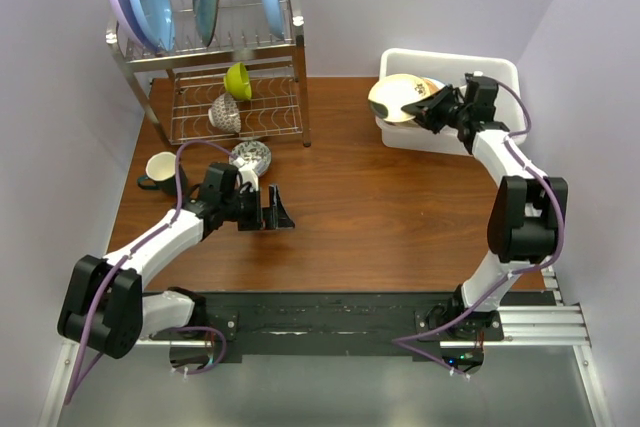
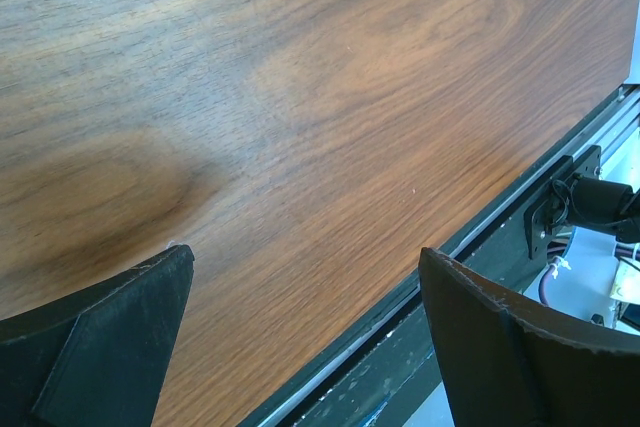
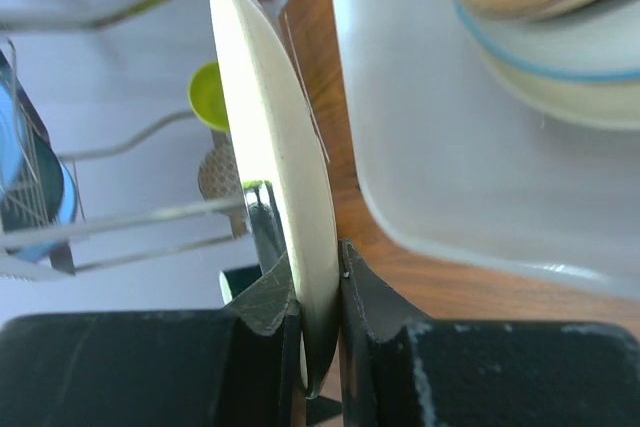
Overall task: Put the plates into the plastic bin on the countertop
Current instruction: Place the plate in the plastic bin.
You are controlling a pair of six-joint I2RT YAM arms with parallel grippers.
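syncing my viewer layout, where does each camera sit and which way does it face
Top: above and behind the bases, looking down on the countertop; both arms show.
Left wrist: on the left arm, looking down at bare countertop past the open left gripper.
Right wrist: on the right arm, looking along the right gripper, shut on a plate by the bin.
Shared: top and right wrist both show plate, bin and rack.
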